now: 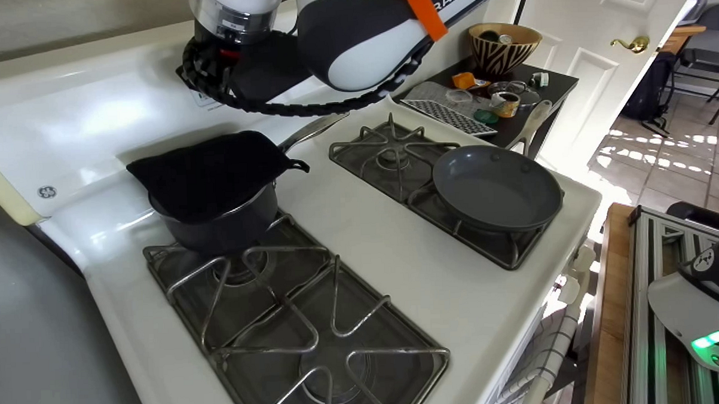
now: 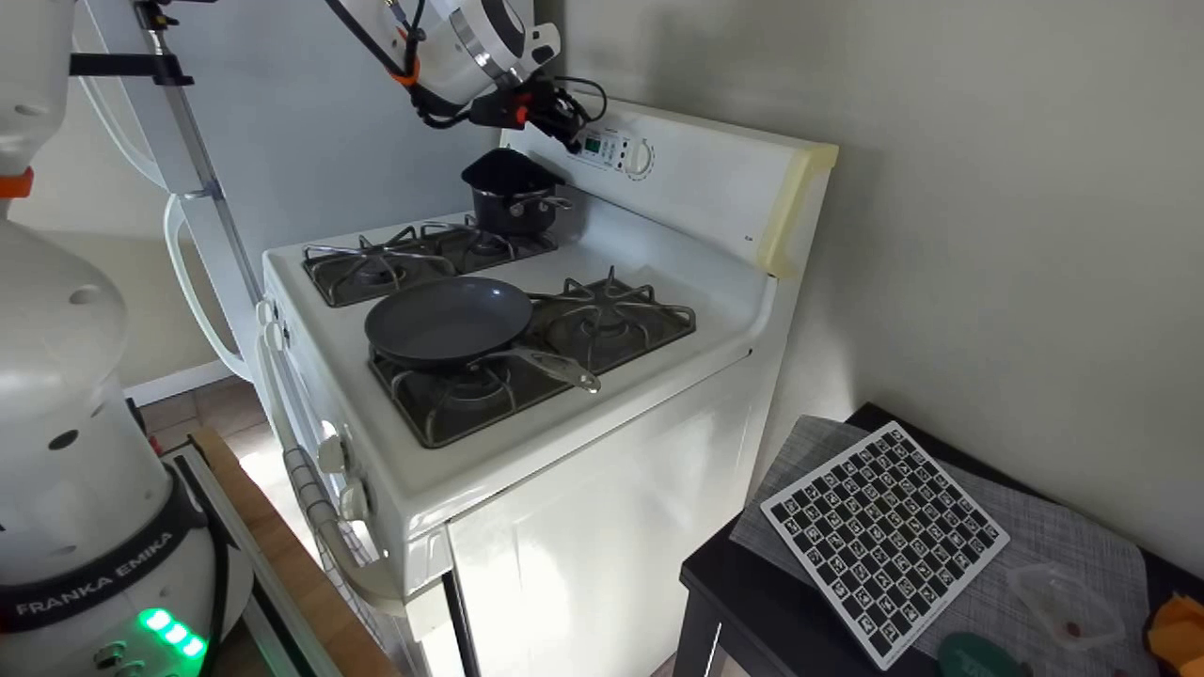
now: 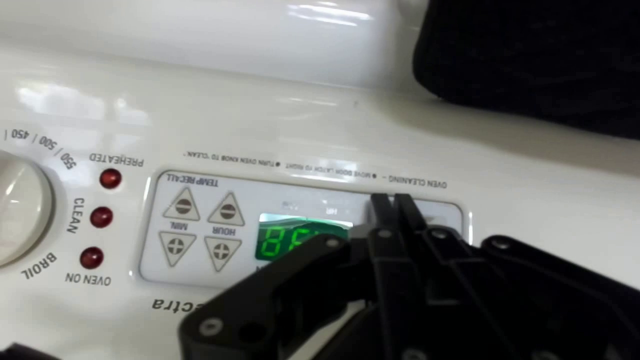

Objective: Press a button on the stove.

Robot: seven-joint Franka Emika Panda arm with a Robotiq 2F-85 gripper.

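The stove (image 1: 366,225) is a white gas range with wire burner grates; it also stands in an exterior view (image 2: 677,244). In the wrist view its control panel (image 3: 202,227) appears upside down, with a green display (image 3: 275,245) and several triangular buttons (image 3: 227,211) left of it. My gripper (image 3: 391,197) has its black fingers together with only a thin gap, empty. The fingertips overlap the panel beside the display, hiding what lies behind them. In an exterior view the gripper (image 2: 574,146) is at the back panel by the display. I cannot tell whether the tips touch it.
A black pot (image 2: 513,212) with a black cover stands on a rear burner just below the gripper. A grey frying pan (image 1: 496,188) sits on a front burner. A white oven knob (image 3: 22,210) and red lights (image 3: 101,217) are on the back panel.
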